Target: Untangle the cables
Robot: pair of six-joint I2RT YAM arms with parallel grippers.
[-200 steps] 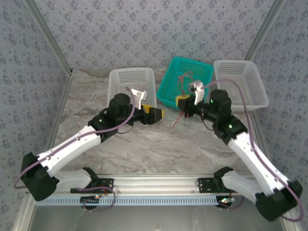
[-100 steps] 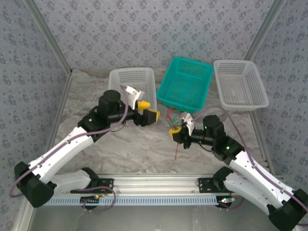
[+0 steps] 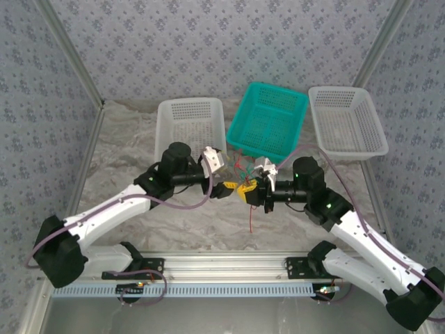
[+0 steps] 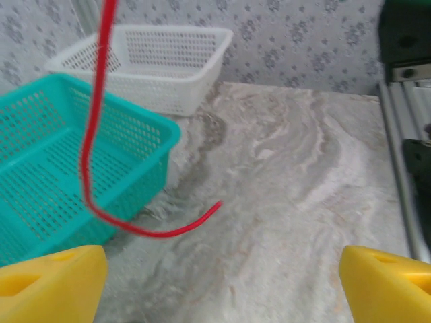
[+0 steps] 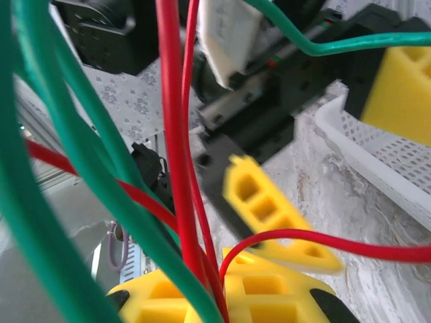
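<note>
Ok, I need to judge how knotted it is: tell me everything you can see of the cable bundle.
The cables are thin, glossy red and green wires, plastic-coated by the look, bunched together and pinched in the shut right pincer, raised above the table just before the teal basket. One red end hangs down, curling near the tabletop. The open left pincer sits beside them; contact cannot be told.

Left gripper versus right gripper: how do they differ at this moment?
The left gripper stands wide open and empty; the right gripper is shut on the cables. The left gripper points rightward, the right gripper leftward, tips nearly meeting. Both have yellow pads and sit near the teal basket.
</note>
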